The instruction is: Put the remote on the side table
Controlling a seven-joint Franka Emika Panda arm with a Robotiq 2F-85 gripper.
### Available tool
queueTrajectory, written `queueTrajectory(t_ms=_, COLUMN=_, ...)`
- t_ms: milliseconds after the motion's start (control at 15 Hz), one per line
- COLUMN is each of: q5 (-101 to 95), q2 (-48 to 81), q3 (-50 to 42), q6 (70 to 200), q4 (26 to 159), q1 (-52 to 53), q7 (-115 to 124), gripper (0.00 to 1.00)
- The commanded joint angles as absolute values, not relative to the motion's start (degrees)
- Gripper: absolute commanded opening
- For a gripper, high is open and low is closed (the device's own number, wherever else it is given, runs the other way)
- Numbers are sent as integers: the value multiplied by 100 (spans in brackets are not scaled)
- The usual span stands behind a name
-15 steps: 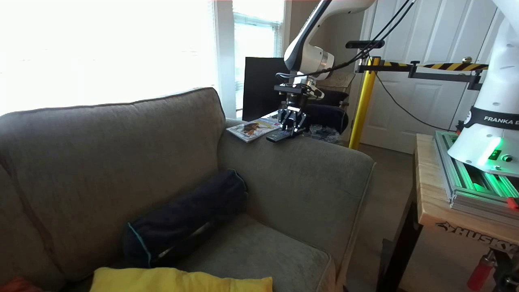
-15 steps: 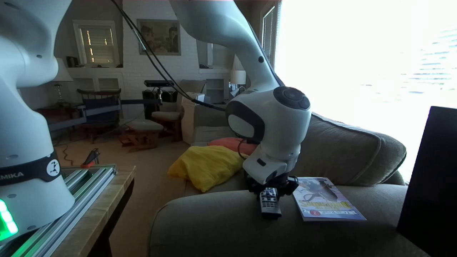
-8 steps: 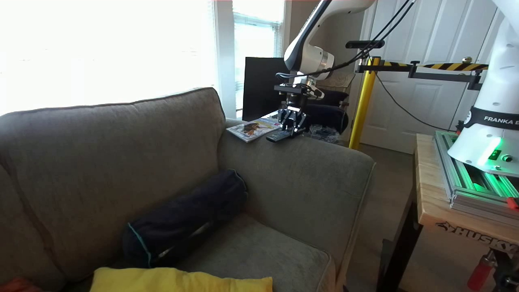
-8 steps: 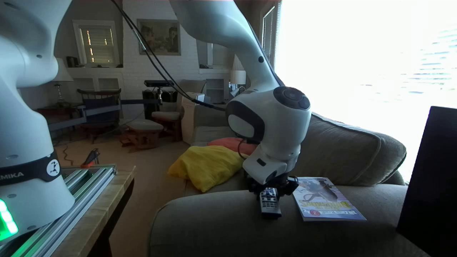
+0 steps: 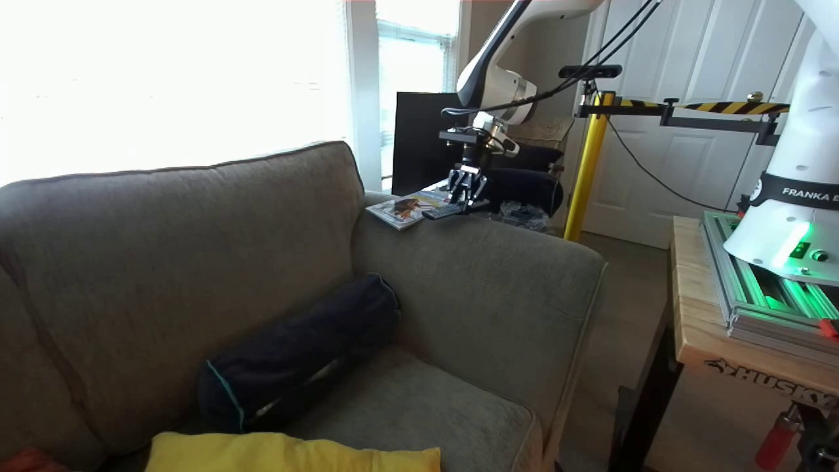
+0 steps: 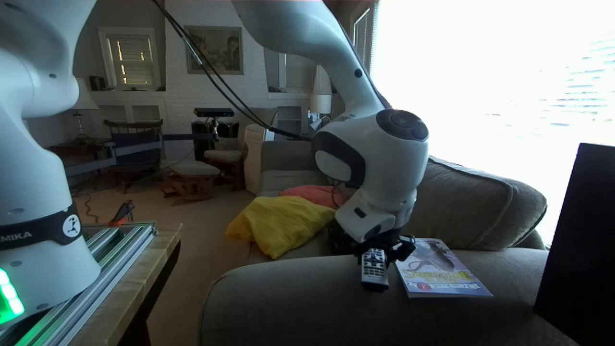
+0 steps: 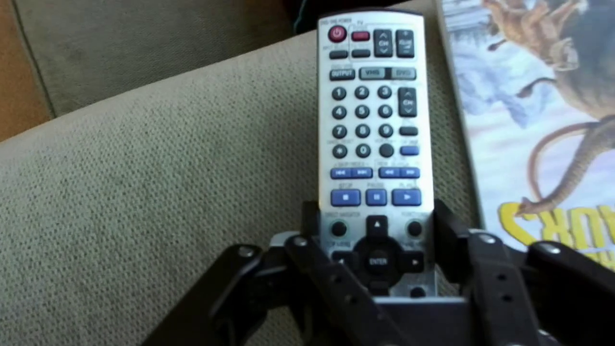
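The end effector (image 7: 377, 221) is closed against both long edges of the VHS/DVD remote control (image 7: 375, 144), upper centre of the wrist view, over the sofa arm (image 7: 192, 182). Lift-off is probably in hand; next, presumably, a level carry to the side table, not clearly discernible.

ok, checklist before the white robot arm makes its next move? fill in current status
1. Grip: slim silver-and-black plastic remote held between both fingers of the black metal pincer: ok.
2. Remote lifted off the rounded grey-beige fabric sofa arm: cannot tell; any gap beneath is hard to judge.
3. Remote apart from the flat, pale-covered paper booklet: ok; sofa arm shows between them in the wrist view.
4. Pincer apart from booklet: cannot tell; a finger overlaps its edge in that view.
5. Pincer apart from the upright flat black screen: ok, in an exterior view.
6. Landing spot on side table: cannot tell; its top isn't plainly identifiable.
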State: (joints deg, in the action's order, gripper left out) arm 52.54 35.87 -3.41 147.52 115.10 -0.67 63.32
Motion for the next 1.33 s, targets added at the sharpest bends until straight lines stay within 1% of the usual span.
queueTrajectory(t_ms=0, q5=4905, q2=3672, q3=-586, q6=14499, q4=11138, q1=-90, q7=6627, gripper=31)
queueTrajectory(t_ms=200, q5=4616, q2=3705, q3=-821, q6=14316, q4=10932, q1=-52, q7=7282, gripper=31)
queueTrajectory(t_ms=267, q5=4789, q2=3588, q3=-629, q6=14557, q4=11208, q1=-146, q7=6780, gripper=56)
queueTrajectory(t_ms=1133, q5=4735, q2=3655, q3=-699, q6=14452, q4=11071, q1=-146, q7=7093, gripper=56)
queueTrajectory(t_ms=1200, q5=4735, q2=3655, q3=-699, q6=14452, q4=11071, q1=-146, q7=7093, gripper=31)
queueTrajectory(t_ms=1267, q5=4427, q2=3714, q3=-865, q6=14564, q4=10893, q1=-92, q7=7010, gripper=31)
